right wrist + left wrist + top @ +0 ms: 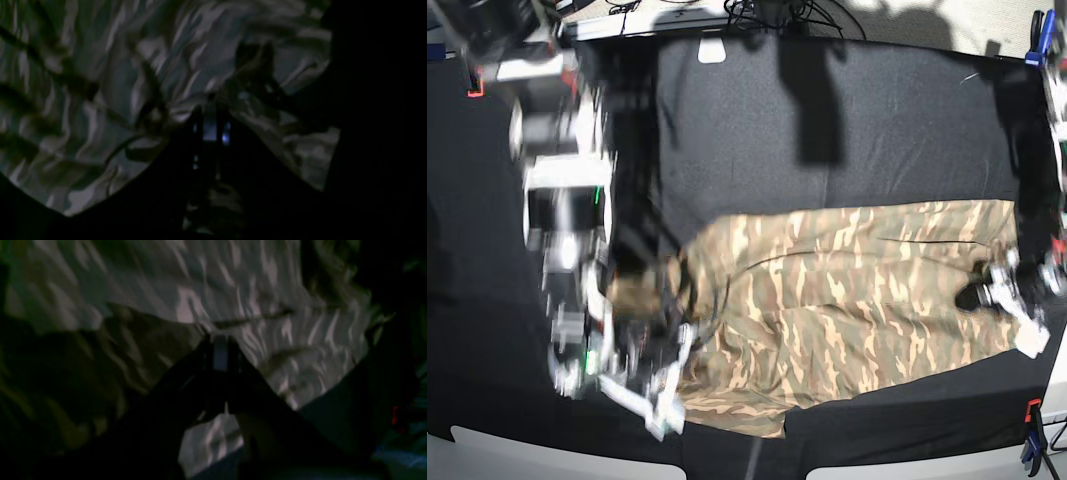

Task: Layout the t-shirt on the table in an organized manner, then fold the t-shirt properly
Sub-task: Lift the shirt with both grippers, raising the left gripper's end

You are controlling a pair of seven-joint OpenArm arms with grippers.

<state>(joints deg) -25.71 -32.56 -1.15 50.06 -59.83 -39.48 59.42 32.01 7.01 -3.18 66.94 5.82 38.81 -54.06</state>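
Base view: I see the t-shirt stretched sideways across the near half of the table, between the two arms. My left gripper is clamped on the shirt's edge at that view's right side. My right gripper is blurred there, at the bunched opposite end. Left wrist view: the jaws of the left gripper are closed on cloth. Right wrist view: the right gripper is likewise closed on gathered fabric.
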